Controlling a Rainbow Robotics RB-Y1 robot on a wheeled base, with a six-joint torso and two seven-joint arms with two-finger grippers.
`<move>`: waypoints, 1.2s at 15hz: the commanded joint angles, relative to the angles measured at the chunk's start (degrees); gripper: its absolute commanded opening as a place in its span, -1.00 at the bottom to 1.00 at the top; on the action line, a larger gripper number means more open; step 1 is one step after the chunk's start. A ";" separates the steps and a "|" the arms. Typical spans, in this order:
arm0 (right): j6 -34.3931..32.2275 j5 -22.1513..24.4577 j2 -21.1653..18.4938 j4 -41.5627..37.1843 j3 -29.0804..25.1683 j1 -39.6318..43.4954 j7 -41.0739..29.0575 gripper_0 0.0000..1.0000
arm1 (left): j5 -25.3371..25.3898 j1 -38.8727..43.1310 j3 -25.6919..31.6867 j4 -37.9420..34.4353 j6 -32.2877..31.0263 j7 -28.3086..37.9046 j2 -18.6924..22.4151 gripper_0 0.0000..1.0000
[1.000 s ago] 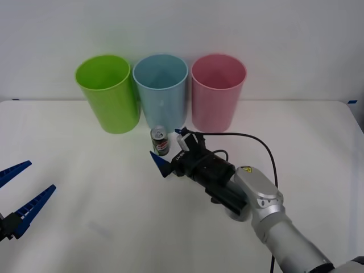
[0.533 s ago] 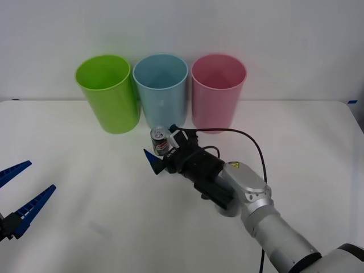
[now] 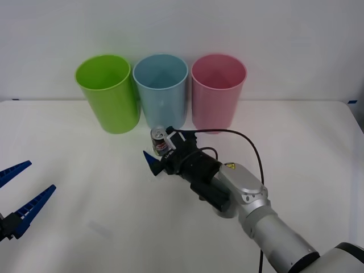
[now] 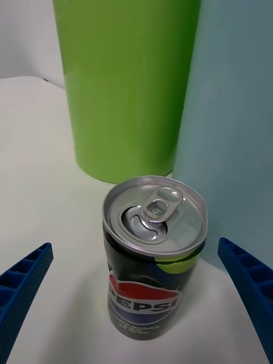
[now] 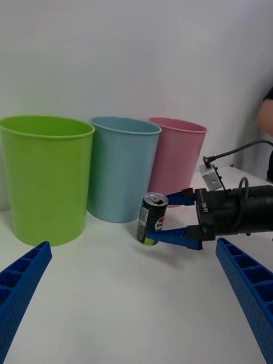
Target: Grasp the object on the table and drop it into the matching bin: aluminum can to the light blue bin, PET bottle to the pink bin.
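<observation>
My right gripper (image 3: 158, 149) is spread open, one blue finger on each side of the Pepsi can (image 3: 159, 140), not touching it. The can stands upright on the white table (image 3: 85, 170), just in front of the light blue bin (image 3: 161, 91), between the lime green bin (image 3: 108, 94) and pink bin (image 3: 218, 91). My left gripper (image 3: 20, 190) waits open near the table's left edge.

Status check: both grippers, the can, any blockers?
Right gripper open, straddling the small dark aluminum can, upright on the white table. Left gripper open, idle near left. Nothing in the way.
</observation>
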 commanded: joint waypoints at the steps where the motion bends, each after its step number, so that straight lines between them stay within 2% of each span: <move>1: 0.34 -0.12 -0.01 -0.01 0.32 0.02 0.00 1.00 | 0.00 0.00 0.00 0.00 0.00 0.00 0.00 1.00; 3: 0.78 -0.12 -0.01 -0.01 0.49 0.02 0.00 1.00 | 0.00 0.00 0.00 0.00 0.00 0.00 0.00 1.00; 4: 0.96 -0.29 -0.01 -0.01 0.58 -0.07 -0.09 -0.27 | 0.00 0.00 0.00 0.00 0.00 0.00 0.00 1.00; 5: 1.22 -0.29 0.17 -0.01 0.67 -0.07 0.00 -1.00 | 0.00 0.00 0.00 0.00 0.00 0.00 0.00 1.00; 18: 1.75 -0.38 0.52 -0.36 1.37 -0.16 -0.09 -1.00 | 0.00 0.00 0.00 0.00 0.00 0.00 0.00 1.00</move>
